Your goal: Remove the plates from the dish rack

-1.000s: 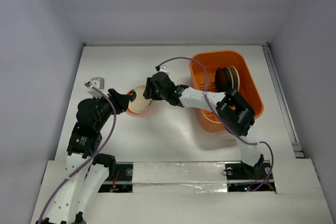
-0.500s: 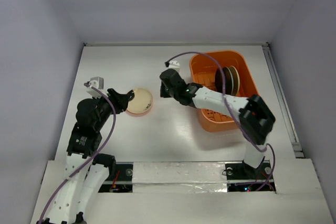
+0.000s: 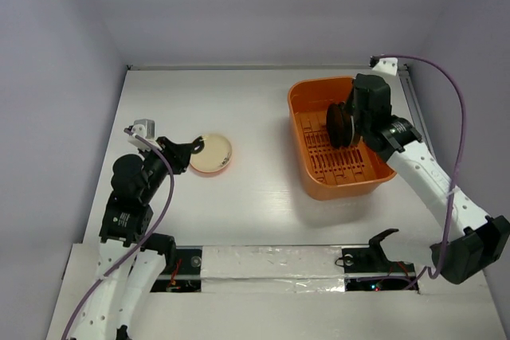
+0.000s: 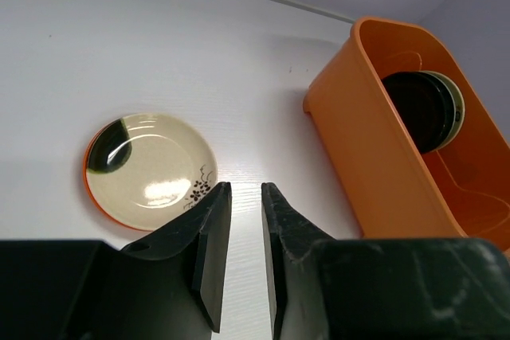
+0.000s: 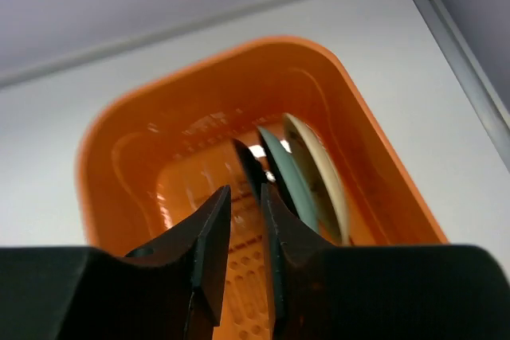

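The orange dish rack (image 3: pixel 374 173) stands at the right, and three plates stand on edge in it: a dark one (image 5: pixel 249 166), a teal one (image 5: pixel 280 171) and a cream one (image 5: pixel 319 174). My right gripper (image 5: pixel 246 189) hovers over the rack with its jaws a narrow gap apart. Nothing is between them, and the tips are just above the dark plate's rim. On the table to the left a cream plate (image 3: pixel 209 151) lies on a red-orange plate (image 4: pixel 100 203). My left gripper (image 4: pixel 246 185) sits beside that stack, slightly open and empty.
The rack's slotted floor (image 3: pixel 339 163) is bare in its near half. The white table (image 3: pixel 255 109) is walled at the back and sides, with a metal rail (image 3: pixel 430 157) along its right edge. A purple cable (image 3: pixel 458 117) loops off the right arm.
My right arm left the cream plate on the red-orange one and swung back over the rack. My left gripper drew back slightly.
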Tool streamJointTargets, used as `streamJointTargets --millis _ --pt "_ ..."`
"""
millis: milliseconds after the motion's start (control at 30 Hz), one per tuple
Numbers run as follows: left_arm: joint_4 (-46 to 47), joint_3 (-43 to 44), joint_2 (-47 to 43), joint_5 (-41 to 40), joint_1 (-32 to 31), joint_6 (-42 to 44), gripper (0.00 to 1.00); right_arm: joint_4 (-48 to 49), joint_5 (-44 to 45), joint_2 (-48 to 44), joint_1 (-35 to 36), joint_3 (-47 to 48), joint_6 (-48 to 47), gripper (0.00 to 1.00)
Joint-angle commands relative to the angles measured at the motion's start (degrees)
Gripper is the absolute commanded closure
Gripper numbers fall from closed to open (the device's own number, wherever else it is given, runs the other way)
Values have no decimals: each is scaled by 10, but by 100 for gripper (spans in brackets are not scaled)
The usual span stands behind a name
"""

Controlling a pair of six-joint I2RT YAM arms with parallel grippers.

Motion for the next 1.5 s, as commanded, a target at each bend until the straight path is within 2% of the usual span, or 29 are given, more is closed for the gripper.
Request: streamJointTargets --millis 0,300,800,1033,1167,1267,1467 --pt "35 -5 -10 12 4 1 81 -66 12 15 -22 -18 -53 68" --pt "36 -7 -16 14 4 0 69 -81 -22 78 -27 2 -68 66" --pt "37 -7 -9 14 4 -1 64 -74 -40 178 -43 35 -81 66" --pt "39 -8 -5 17 4 -1 62 -83 -53 173 -43 58 -88 76" --pt "37 -8 -6 17 4 0 61 -89 -49 161 -43 63 -93 89" --pt "37 -7 -8 15 4 -1 61 -101 -50 161 -43 71 -91 95" --pt "38 -8 -9 17 4 -1 61 -113 -52 128 -43 83 -97 97"
